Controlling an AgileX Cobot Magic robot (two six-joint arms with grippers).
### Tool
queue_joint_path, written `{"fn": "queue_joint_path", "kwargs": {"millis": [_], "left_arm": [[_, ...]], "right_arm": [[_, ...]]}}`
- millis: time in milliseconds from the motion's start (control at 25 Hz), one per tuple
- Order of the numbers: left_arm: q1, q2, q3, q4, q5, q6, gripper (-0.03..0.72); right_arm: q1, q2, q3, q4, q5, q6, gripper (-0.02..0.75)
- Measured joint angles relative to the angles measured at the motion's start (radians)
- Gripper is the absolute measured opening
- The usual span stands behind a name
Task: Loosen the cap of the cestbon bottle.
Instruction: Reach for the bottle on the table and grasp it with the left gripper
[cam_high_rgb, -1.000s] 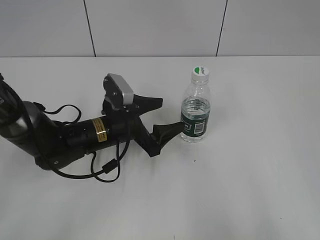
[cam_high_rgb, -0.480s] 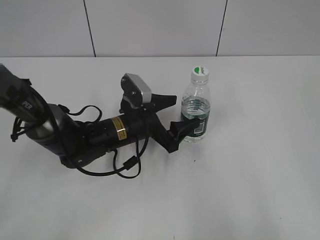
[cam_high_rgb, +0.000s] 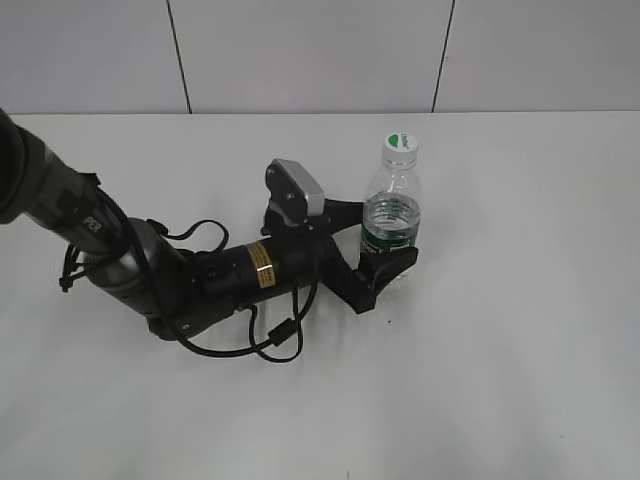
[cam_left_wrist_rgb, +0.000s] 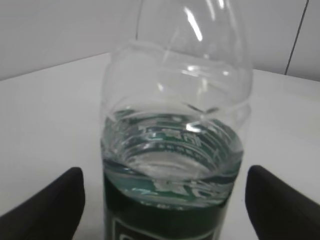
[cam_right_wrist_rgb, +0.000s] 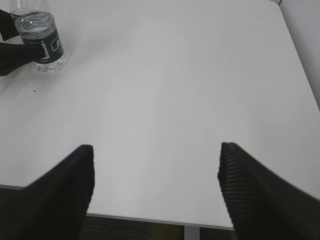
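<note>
My left claw (cam_high_rgb: 385, 240) stands released, the upright bottle (cam_high_rgb: 392, 222) between its fingers; the right claw (cam_right_wrist_rgb: 156, 190), also released, waits well apart.

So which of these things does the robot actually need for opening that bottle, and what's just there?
Needed:
- cestbon bottle, standing upright
- cap, on the neck
- left gripper, open around the bottle's label
- right gripper, open, away from the bottle

Just there:
- white table
</note>
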Motion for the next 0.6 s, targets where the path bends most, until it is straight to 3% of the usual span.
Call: {"fn": "queue_joint_path", "kwargs": {"millis": [600], "left_arm": [[-0.022,0.010,-0.091,-0.022,0.136,-0.004,0.590]], "right_arm": [[0.000,0.000,0.000,0.000,0.000,0.000,0.590]]}}
